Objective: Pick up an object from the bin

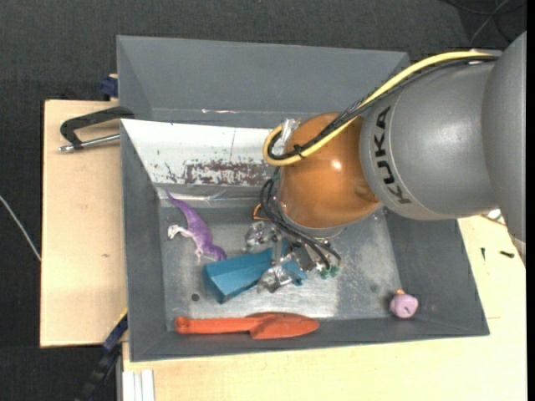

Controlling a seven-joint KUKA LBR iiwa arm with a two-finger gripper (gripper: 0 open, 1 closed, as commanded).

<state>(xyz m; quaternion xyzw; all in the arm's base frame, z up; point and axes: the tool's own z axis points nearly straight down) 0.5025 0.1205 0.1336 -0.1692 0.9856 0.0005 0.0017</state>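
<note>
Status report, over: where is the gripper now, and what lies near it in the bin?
Gripper low, at right end of blue block. Purple dinosaur close on block's left. Orange tool and small pink piece lie apart.

A blue block point(236, 276), chunky and wedge-like with flat faces, lies on the floor of the bin point(361, 266), near the middle and a little toward the front wall. It rests flat and unlifted, its long side slanting across the floor. The left end is broader, and the right end reaches the gripper point(280, 276).
</note>
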